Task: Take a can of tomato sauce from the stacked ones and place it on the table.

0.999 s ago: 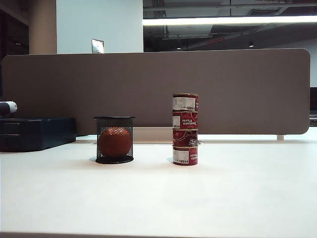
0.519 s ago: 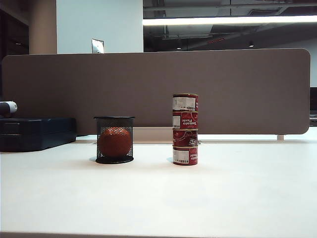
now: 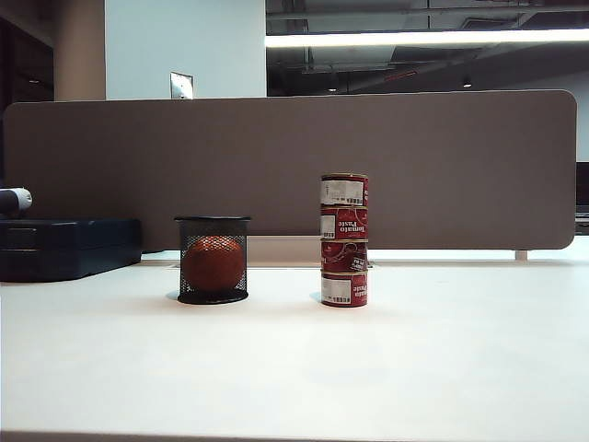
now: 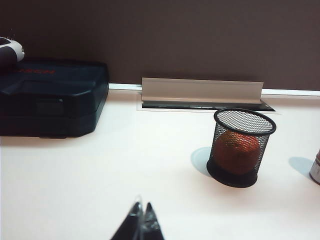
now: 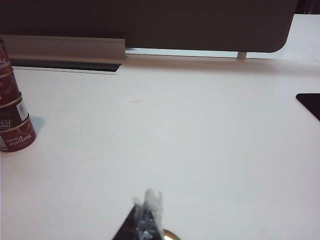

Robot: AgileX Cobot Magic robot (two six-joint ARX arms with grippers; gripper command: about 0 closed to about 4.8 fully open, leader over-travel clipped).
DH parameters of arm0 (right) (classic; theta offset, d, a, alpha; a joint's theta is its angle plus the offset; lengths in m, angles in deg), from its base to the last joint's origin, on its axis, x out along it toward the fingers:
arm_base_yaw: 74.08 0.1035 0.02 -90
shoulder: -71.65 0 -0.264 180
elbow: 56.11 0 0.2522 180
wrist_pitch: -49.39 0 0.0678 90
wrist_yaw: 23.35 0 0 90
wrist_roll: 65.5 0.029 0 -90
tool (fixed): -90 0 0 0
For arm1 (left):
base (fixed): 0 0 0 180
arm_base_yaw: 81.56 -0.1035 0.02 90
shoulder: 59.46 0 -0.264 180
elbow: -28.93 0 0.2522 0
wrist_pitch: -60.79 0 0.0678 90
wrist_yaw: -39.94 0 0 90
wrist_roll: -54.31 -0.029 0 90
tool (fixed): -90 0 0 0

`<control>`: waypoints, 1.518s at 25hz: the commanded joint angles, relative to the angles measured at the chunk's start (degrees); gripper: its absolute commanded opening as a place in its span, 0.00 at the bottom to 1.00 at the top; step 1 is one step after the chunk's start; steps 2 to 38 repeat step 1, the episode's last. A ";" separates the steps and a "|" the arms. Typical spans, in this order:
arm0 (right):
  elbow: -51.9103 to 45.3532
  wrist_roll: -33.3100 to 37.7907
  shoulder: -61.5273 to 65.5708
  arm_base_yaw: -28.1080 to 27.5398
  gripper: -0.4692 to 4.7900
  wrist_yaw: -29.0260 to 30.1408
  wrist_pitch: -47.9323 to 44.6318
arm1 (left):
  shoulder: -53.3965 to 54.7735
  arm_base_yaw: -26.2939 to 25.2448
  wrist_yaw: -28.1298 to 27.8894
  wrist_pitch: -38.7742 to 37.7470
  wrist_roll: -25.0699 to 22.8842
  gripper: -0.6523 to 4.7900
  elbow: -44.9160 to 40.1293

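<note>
The stacked ones [image 3: 344, 239] form a slim column of several short red tins with silver rims on the white table [image 3: 294, 368], right of centre in the exterior view; the top can of tomato sauce [image 3: 344, 190] shows a white barcode label. The column's lower tins [image 5: 11, 115] show in the right wrist view, and a silver edge [image 4: 315, 167] in the left wrist view. My left gripper [image 4: 142, 206] is shut and empty, low over bare table, well short of the mesh cup. My right gripper [image 5: 147, 202] is nearly shut, far from the tins. Neither arm shows in the exterior view.
A black mesh cup [image 3: 213, 259] holding an orange-red ball [image 4: 236, 150] stands left of the stack. A dark blue case [image 3: 64, 247] lies at the far left. A brown-grey divider panel [image 3: 285, 170] runs along the back, with a cable slot [image 4: 202, 92] at its foot.
</note>
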 commanded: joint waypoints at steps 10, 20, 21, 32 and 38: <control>0.04 -0.17 -0.04 0.04 0.08 0.04 -1.01 | 0.02 -0.07 0.24 0.48 -0.02 0.11 0.07; 0.04 -0.17 -0.04 0.04 0.08 0.04 -1.01 | 0.02 -0.07 0.24 0.48 -0.02 0.11 0.07; 0.04 -0.17 -0.04 0.04 0.08 0.04 -1.01 | 0.02 -0.07 0.24 0.48 -0.02 0.11 0.07; 0.04 -0.17 -0.04 0.04 0.08 0.04 -1.01 | 0.02 -0.07 0.24 0.48 -0.02 0.11 0.07; 0.04 -0.17 -0.04 0.04 0.08 0.04 -1.01 | 0.02 -0.07 0.24 0.48 -0.02 0.11 0.07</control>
